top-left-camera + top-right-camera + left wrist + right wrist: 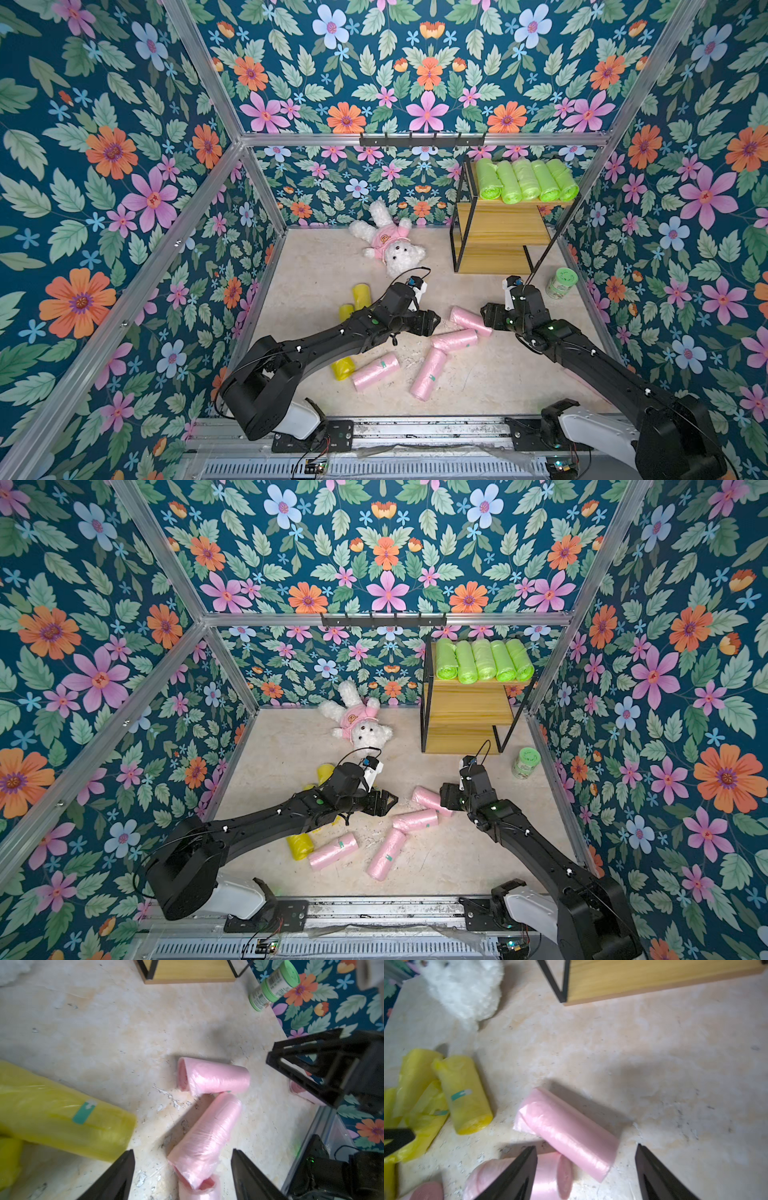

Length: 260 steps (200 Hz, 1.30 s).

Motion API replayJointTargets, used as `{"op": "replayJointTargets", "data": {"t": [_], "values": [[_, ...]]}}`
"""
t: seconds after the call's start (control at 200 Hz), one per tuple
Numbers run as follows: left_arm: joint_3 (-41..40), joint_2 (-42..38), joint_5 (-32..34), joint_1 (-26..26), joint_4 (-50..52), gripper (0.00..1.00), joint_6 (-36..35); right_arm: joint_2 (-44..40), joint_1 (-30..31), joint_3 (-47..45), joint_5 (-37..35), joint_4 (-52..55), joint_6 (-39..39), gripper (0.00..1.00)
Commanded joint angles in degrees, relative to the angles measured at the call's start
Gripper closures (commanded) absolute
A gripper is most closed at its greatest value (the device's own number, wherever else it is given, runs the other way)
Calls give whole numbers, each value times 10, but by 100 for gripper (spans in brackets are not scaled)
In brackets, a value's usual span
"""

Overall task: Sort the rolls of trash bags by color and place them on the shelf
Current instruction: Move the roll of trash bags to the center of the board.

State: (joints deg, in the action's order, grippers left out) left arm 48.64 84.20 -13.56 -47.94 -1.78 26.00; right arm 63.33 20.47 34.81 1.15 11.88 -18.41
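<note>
Five lime green crinkly plastic rolls lie on the top board of the wooden, black-framed stepped shelf, well beyond the right gripper, gaping empty over a pale pink roll, and the left gripper, likewise over another pink roll.

Five soft green plastic rolls lie side by side atop the black-framed wooden shelf, pink rolls and yellow rolls scattered in front
</note>
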Motion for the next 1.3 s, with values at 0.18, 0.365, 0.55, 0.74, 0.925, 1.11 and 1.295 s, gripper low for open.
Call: {"op": "replayJointTargets", "data": {"t": [0.18, 0.365, 0.55, 0.74, 0.925, 1.11, 1.295], "values": [[60, 36, -3, -63, -50, 23, -131, -19, -106, -15, -15, 21, -47, 20], [120, 88, 15, -120, -72, 28, -246, -1, -178, -6, 19, 1, -56, 19], [167, 152, 0, -162, -102, 31, -364, 14, -218, 35, 51, -13, -53, 19], [213, 242, -28, -191, -160, 32, -455, 26, -241, 130, 82, 12, -38, 19], [277, 331, -49, -216, -206, 32, -508, 41, -282, 183, 128, 7, -49, 19], [380, 428, -64, -233, -210, 33, -525, 53, -287, 199, 143, -15, -61, 18], [488, 519, -96, -247, -218, 33, -519, 65, -292, 194, 148, -21, -57, 19]]}}
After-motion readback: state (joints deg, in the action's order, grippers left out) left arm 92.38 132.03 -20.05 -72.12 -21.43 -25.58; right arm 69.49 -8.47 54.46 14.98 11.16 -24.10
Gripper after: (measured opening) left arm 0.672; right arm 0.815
